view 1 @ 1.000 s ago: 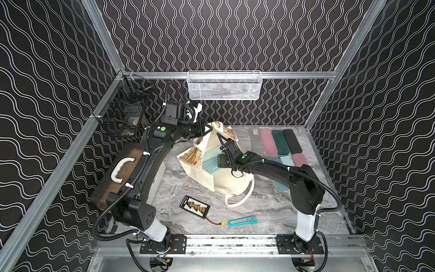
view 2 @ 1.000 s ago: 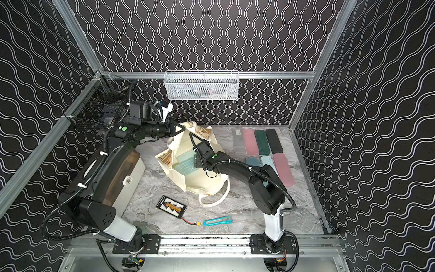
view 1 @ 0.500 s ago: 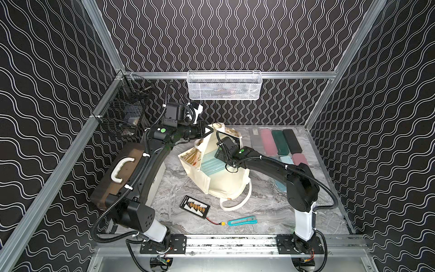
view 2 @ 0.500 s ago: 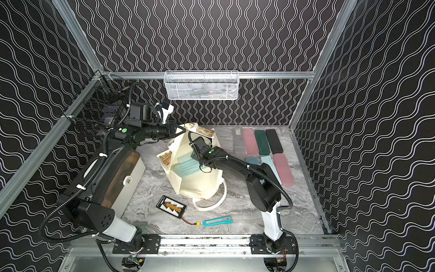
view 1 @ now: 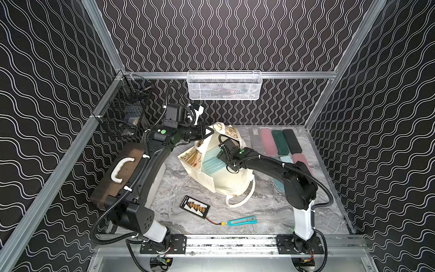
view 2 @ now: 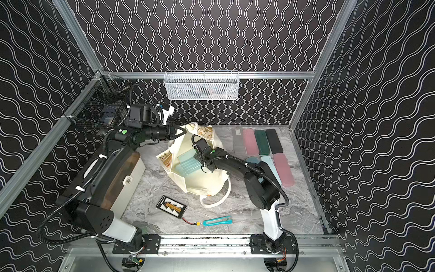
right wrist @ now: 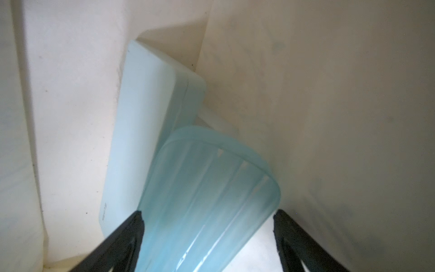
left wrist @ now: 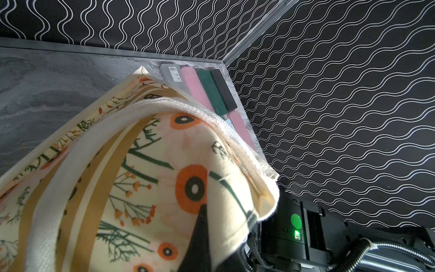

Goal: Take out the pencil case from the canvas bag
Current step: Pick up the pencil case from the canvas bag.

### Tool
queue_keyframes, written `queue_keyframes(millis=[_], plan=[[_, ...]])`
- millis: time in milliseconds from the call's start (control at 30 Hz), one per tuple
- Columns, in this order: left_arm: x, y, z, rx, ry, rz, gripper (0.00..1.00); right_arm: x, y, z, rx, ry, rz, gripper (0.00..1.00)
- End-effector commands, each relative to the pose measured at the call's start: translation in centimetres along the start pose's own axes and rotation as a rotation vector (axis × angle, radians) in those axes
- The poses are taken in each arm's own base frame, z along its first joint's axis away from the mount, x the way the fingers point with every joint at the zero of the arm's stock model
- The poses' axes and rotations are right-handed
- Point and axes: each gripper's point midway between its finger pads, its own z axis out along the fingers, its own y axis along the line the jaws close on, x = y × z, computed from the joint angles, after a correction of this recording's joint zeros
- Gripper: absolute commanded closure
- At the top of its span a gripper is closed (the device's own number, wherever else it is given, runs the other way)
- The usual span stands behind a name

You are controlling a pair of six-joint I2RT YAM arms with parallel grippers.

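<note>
My right hand [right wrist: 208, 212], spread wide and empty, straddles the ribbed case [right wrist: 207, 179] inside the bag [view 1: 226, 181], its length running straight ahead (left hand [view 1: 210, 132] clamps the rim).

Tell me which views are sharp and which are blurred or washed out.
Left wrist view: the print on the canvas bag is sharp. Right wrist view: the ribbed pencil case is soft, near the lens; the lining is washed out. Both top views: crisp, evenly lit.
</note>
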Motion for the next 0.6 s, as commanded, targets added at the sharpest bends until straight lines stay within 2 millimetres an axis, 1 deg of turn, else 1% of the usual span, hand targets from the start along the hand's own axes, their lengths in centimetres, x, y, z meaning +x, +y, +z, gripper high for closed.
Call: queue_keyframes(millis=[0, 167, 300, 367, 400, 433, 533, 567], plan=[[-1.3, -2.5, -0.7, 0.091, -0.050, 0.077, 1.00, -0.2, -1.3, 1.7, 0.032, -0.005, 0.075, 0.12], [-1.0, -3.4, -0.7, 0.128, -0.042, 0.091, 1.00, -0.6, -0.7, 2.4, -0.022, -0.001, 0.093, 0.12], [-0.8, -3.7, -0.7, 0.149, -0.036, 0.094, 1.00, -0.9, 0.4, 2.4, -0.102, -0.003, 0.106, 0.11], [-0.8, -3.9, -0.7, 0.159, -0.036, 0.093, 1.00, -0.9, 0.6, 2.7, -0.135, -0.014, 0.104, 0.11], [-0.8, -3.9, -0.8, 0.163, -0.036, 0.092, 1.00, -1.4, 1.2, 1.8, -0.166, -0.026, 0.110, 0.11], [-0.8, -4.0, -0.7, 0.167, -0.033, 0.093, 1.00, -1.6, 1.3, 1.6, -0.179, -0.034, 0.112, 0.11], [-0.8, -4.2, -0.7, 0.180, -0.030, 0.094, 1.00, -1.8, 1.0, 1.9, -0.168, -0.037, 0.111, 0.11], [-0.9, -4.4, -0.7, 0.191, -0.031, 0.095, 1.00, -1.8, 0.8, 2.1, -0.157, -0.037, 0.110, 0.12]])
